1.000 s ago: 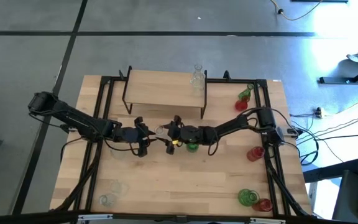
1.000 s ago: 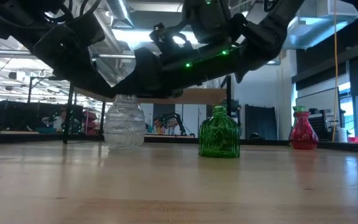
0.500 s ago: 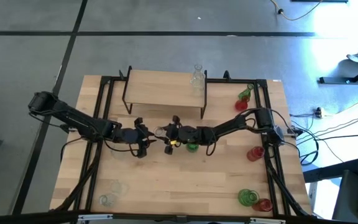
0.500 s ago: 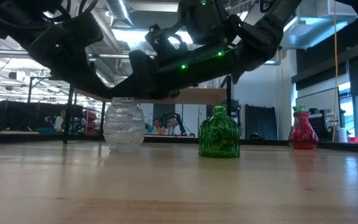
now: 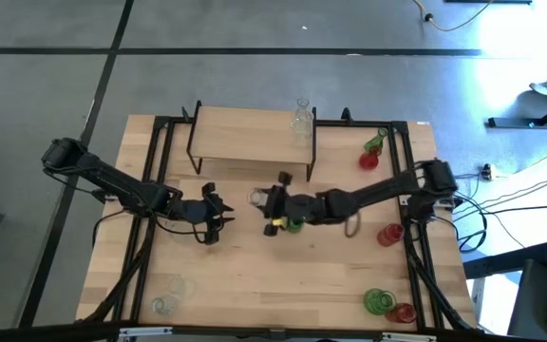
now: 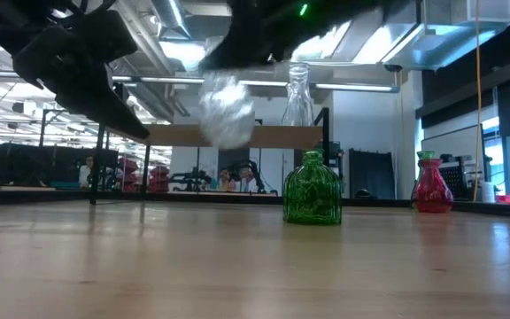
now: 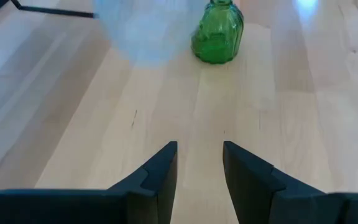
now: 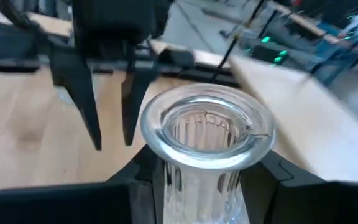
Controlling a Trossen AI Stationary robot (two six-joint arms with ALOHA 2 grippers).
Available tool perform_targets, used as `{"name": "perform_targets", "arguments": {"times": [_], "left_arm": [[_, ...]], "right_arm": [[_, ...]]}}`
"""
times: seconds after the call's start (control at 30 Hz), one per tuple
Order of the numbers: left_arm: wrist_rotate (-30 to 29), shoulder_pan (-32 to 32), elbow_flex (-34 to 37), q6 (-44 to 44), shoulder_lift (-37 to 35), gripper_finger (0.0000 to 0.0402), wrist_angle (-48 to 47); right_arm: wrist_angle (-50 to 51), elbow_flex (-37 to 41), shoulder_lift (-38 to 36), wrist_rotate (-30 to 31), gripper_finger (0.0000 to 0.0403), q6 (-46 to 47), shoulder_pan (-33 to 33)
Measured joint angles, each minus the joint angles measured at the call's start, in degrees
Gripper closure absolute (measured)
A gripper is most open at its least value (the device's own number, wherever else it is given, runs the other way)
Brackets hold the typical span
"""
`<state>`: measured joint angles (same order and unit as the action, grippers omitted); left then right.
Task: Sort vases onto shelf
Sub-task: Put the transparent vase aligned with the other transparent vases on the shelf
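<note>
Right gripper [image 5: 266, 201] hangs over the middle of the table [image 5: 254, 285], just in front of the shelf [image 5: 245, 136], its fingers clamped on the neck of a clear vase [image 8: 207, 144]. Only the right wrist view settles that grip: the glass rim sits between the two dark fingers, with the left gripper's [image 8: 112, 99] prongs facing it a little way off. From overhead the held vase is a faint pale spot at the gripper tip. The low view adds what neither gives: the clear vase [image 6: 227, 110] is a blur in the air, clear of the table top, at about the height of the shelf board [image 6: 237, 136]. Left gripper [image 5: 218, 215] sits just beside it, on the other side of the gap, fingers apart and holding nothing; its own wrist view shows bare wood between the fingers [image 7: 161, 174]. Directly under the right gripper's wrist a green vase [image 5: 294, 224] stands on the table, upright in the low view. A second clear vase [image 5: 301, 118] stands on the shelf's far right corner beyond the gripper.
</note>
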<state>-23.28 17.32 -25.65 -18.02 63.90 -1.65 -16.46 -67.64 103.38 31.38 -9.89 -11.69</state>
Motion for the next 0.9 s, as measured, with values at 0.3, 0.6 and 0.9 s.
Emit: {"name": "perform_targets", "arguments": {"times": [0.3, 0.6, 0.9], "left_arm": [[-0.03, -0.02, 0.0, -1.45, 0.0, 0.028, -0.04], [-1.9, -0.04, 0.0, -1.38, 0.02, 0.028, 0.45], [-2.39, -0.04, 0.0, -1.36, 0.02, 0.028, 0.37]], "right_arm": [[2.72, 4.86, -11.05, 9.25, 0.027, 0.99, -0.19], [-2.87, 11.57, -17.32, 14.15, 0.0268, 5.29, 4.31], [-0.93, 11.61, -17.32, 14.47, 0.0268, 8.33, 9.61]]}}
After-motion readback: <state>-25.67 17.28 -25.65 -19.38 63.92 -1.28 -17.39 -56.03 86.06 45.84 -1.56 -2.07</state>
